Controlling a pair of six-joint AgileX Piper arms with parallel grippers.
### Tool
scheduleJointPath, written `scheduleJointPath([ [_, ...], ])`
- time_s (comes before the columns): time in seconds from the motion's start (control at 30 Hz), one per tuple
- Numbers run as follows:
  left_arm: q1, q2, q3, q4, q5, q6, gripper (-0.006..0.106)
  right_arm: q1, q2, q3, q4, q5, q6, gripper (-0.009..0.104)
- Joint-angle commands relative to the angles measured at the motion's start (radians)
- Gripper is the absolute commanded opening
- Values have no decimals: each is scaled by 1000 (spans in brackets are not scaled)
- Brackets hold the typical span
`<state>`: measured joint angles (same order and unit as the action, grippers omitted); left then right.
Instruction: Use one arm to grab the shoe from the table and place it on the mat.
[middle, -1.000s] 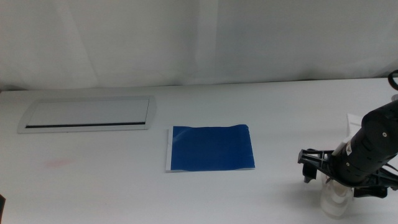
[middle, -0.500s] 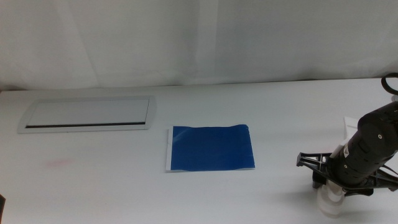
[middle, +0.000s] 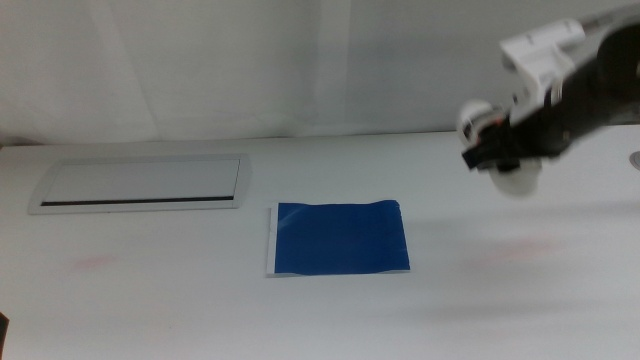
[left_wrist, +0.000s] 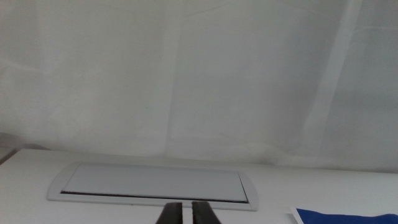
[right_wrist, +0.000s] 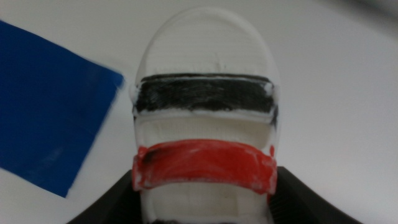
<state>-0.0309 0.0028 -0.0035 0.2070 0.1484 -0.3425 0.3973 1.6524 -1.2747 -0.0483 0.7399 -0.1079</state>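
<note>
The table (middle: 200, 300) is seen below; the mat (middle: 340, 238) lies flat at its centre; the arm (middle: 585, 75) is held high at the right, blurred; the right gripper (right_wrist: 205, 199) is clamped on the shoe (right_wrist: 205, 118), carried aloft right of the mat; the left gripper (left_wrist: 186, 213) is kept high, jaws together.

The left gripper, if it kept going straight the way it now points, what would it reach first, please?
Probably the pale grey curtain, which hangs behind the table, beyond the left gripper, whose fingers are shut. Nothing else shows between them, though the depth is hard to judge.
</note>
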Motion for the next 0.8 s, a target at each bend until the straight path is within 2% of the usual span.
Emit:
scheduleJointPath([
  [0.0,2,-20,39,-6,-4,-7,-3,3,21,-104,58,62,-211,-2],
  [0.17,2,-20,39,-6,-4,-7,-3,3,112,-260,226,172,-503,-2],
  [0.27,2,-20,39,-6,-4,-7,-3,15,181,-330,291,235,-657,-2],
  [0.6,2,-20,39,-6,-4,-7,-3,123,418,-491,335,310,-967,-2],
  [0.77,2,-20,39,-6,-4,-7,-3,169,521,-554,358,303,-989,-2],
])
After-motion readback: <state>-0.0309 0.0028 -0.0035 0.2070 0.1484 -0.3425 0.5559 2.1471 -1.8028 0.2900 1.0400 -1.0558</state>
